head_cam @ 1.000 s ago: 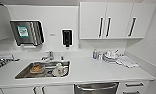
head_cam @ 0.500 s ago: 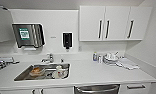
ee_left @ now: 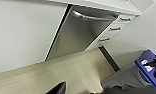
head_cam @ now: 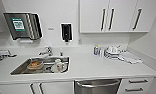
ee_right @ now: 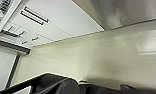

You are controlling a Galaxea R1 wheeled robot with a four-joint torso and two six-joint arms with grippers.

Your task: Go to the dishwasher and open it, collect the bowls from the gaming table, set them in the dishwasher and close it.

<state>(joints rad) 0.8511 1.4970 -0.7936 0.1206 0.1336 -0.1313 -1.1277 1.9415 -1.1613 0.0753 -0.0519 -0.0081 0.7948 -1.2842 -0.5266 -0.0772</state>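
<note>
the white worktop [head_cam: 94,66] spans the wall, its sink [head_cam: 41,65] holding dirty dishes near the tap; the dishwasher [head_cam: 97,86] sits shut under the worktop edge, handle forward for pulling; i cannot tell the state of either pincer

White countertop [head_cam: 94,66]: carries a recessed steel sink [head_cam: 21,70] holding an orange-brown bowl [head_cam: 34,65] and a white mug [head_cam: 58,66]; chrome faucet [head_cam: 45,52] behind the basin. Stacked white dishes [head_cam: 112,52] and a small bottle [head_cam: 96,50] near the back wall. Wall-mounted: paper towel dispenser [head_cam: 22,25], black soap dispenser [head_cam: 66,32]. Upper white cabinets [head_cam: 119,15] with dark bar handles. Drawers [head_cam: 136,85] at lower right. Beige floor [ee_right: 114,57].
</note>
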